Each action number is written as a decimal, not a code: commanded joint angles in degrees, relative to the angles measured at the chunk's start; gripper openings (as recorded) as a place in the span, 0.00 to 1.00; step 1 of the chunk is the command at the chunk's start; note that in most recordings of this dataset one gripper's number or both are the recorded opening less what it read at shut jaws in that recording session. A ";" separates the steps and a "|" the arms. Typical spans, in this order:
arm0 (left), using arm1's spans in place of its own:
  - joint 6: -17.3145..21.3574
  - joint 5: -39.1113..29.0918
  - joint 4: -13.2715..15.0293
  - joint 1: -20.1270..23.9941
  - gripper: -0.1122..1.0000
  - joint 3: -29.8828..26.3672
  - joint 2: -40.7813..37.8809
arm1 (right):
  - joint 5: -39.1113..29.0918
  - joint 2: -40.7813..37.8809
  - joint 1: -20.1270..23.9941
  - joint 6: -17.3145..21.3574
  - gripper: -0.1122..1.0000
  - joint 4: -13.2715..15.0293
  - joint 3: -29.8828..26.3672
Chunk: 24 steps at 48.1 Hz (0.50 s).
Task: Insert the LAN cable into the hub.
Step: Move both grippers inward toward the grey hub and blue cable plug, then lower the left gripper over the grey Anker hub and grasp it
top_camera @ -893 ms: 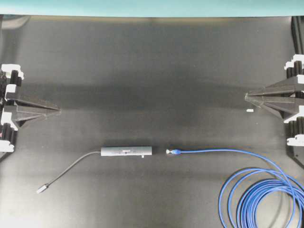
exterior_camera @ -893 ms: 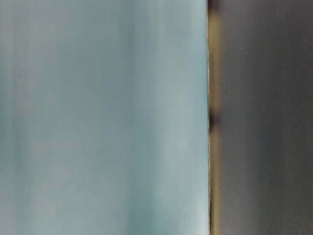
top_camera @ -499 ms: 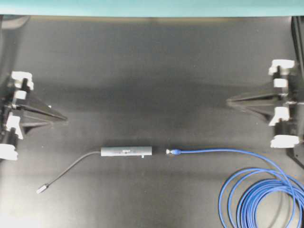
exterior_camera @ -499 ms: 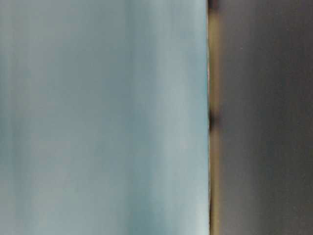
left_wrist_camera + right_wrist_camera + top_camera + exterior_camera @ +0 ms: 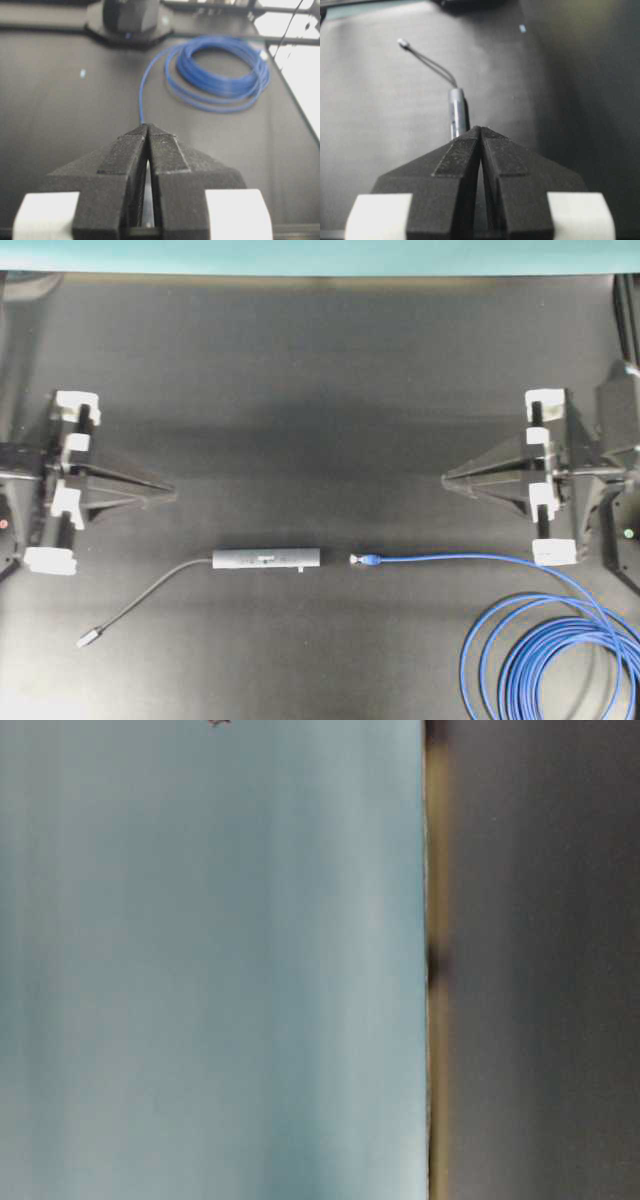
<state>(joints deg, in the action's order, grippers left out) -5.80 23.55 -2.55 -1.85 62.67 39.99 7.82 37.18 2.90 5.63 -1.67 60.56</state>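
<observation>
Both grippers sitting closed, nothing held

Hub (image 5: 266, 558) lying lower centre of the counter (image 5: 320, 370), LAN cable (image 5: 540, 640) plug (image 5: 364, 560) just right; cable looks limp, so gripping the stiff plug seems best

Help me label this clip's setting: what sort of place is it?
Probably a lab test bench, not a home or office: a bare black table, two robot arms with the left gripper and right gripper shut, and only a hub and LAN cable.
</observation>
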 commanded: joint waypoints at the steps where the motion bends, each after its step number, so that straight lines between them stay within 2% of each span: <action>1: 0.00 0.53 -0.18 0.18 0.10 -1.32 -2.46 | 0.09 -0.53 0.18 0.53 0.13 -0.18 -0.97; 4: 0.00 0.97 -0.18 0.35 0.12 -1.49 -4.48 | -0.09 -0.53 0.18 0.62 0.19 -0.09 -1.05; 6: 0.00 1.23 -0.18 0.53 0.18 -1.67 -5.80 | -0.53 -0.53 0.18 0.70 0.27 -0.18 -1.05; 15: -0.62 2.20 -0.18 1.23 0.67 -2.90 -11.78 | -2.46 -2.64 0.62 0.79 0.64 -0.18 -1.49; 19: -0.62 3.43 -0.09 2.29 0.85 -3.87 -14.15 | -2.90 -4.83 0.79 0.70 0.80 -0.18 -2.20; 24: -0.62 5.01 -0.18 2.90 0.82 -4.48 -17.40 | -2.64 -8.61 0.79 0.70 0.84 -0.18 -2.81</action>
<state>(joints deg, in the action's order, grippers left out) -6.33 26.89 -2.55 0.53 59.50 24.43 4.75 31.29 3.43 5.98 -1.76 58.97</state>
